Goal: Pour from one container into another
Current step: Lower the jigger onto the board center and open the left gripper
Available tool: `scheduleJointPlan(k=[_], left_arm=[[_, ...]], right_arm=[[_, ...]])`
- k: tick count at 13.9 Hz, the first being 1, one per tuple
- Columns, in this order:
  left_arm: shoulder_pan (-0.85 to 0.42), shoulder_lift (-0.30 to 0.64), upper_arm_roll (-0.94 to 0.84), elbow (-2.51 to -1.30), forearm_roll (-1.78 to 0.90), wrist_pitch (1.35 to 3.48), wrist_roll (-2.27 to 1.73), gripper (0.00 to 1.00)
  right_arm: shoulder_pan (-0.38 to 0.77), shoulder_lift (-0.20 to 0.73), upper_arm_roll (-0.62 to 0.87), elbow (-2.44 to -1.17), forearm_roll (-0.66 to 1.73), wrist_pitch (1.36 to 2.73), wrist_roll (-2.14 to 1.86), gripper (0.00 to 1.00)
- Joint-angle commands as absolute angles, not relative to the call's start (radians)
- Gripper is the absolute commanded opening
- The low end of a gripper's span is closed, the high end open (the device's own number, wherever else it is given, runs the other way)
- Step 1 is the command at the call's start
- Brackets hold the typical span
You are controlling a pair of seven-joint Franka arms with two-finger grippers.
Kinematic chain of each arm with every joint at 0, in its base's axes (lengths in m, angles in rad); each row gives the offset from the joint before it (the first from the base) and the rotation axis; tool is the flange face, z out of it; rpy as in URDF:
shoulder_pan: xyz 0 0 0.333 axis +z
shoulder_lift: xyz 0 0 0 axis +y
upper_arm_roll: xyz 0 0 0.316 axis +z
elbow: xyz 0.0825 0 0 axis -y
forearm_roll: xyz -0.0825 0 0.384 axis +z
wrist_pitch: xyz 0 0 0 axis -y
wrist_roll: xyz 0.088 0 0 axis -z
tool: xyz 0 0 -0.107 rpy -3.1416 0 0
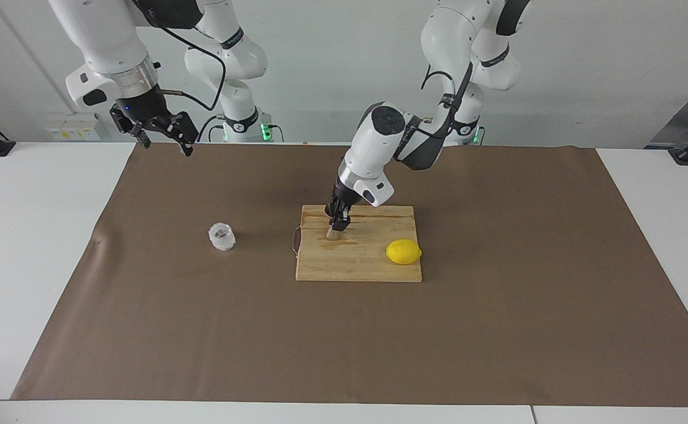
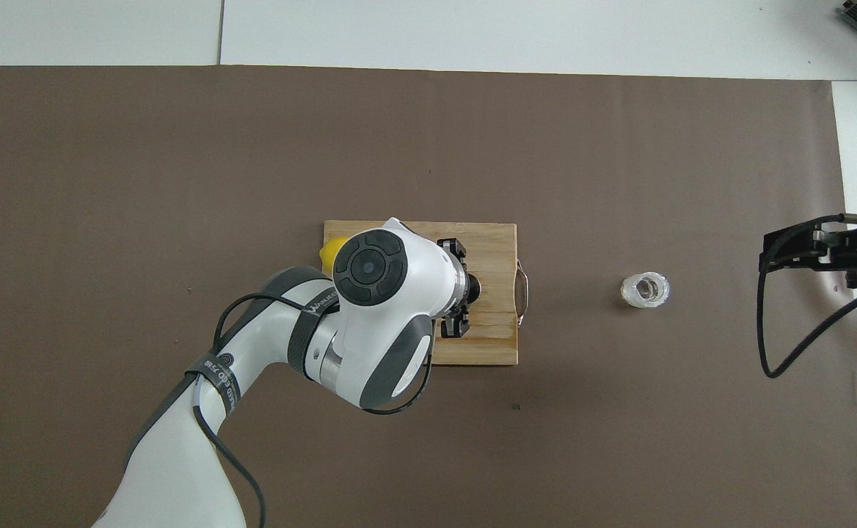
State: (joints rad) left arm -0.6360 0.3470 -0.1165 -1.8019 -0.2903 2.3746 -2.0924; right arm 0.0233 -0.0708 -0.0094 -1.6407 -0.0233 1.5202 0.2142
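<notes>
The left gripper [image 1: 337, 227] is clamped on the metal jigger [image 1: 333, 234], held upright on the cutting board [image 1: 379, 268]. The faceted glass cup [image 1: 221, 237] stands toward the right arm's end, below the raised, open right gripper [image 1: 164, 136].

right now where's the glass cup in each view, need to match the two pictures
Facing view: the glass cup stands on the brown mat, left of centre, level with the wooden board.
Overhead view: the glass cup stands right of centre, again level with the board.
Shared landmark: the board's metal handle is on the edge facing the cup.
</notes>
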Motion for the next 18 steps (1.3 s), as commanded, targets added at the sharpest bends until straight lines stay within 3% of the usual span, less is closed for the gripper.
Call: scheduleJointPlan(k=[1,5,10,13,14,15,16,18], left_arm=[[-0.647,0.35,-0.103,-1.815,-0.282,2.401,-2.109,0.0],[-0.647,0.351,-0.101,-1.816,-0.282,2.402,-2.105,0.0],[-0.647,0.351,-0.101,-1.825,-0.282,2.411,-2.105,0.21],[-0.647,0.351,-0.101,-1.841,-0.282,2.43,-2.103,0.28],[-0.647,0.351,-0.101,-1.839,-0.282,2.428,-2.103,0.39],[-0.649,0.351,-0.101,-1.838,-0.282,2.427,-2.103,0.63],[-0.649,0.351,-0.1,-1.833,-0.282,2.419,-2.105,1.0],[-0.65,0.35,-0.1,-1.832,-0.269,2.408,-2.105,1.0]], right_arm=[[0.014,-0.081,-0.006,-1.657,-0.009,1.532,0.224,1.0],[0.014,-0.081,-0.006,-1.657,-0.009,1.532,0.224,1.0],[0.014,-0.081,-0.006,-1.657,-0.009,1.532,0.224,1.0],[0.014,-0.081,-0.005,-1.657,-0.009,1.532,0.224,1.0],[0.014,-0.081,-0.005,-1.657,-0.009,1.532,0.224,1.0],[0.014,-0.081,-0.005,-1.657,-0.009,1.532,0.222,1.0],[0.014,-0.081,-0.006,-1.657,-0.009,1.532,0.224,1.0],[0.014,-0.081,-0.005,-1.657,-0.009,1.532,0.222,1.0]])
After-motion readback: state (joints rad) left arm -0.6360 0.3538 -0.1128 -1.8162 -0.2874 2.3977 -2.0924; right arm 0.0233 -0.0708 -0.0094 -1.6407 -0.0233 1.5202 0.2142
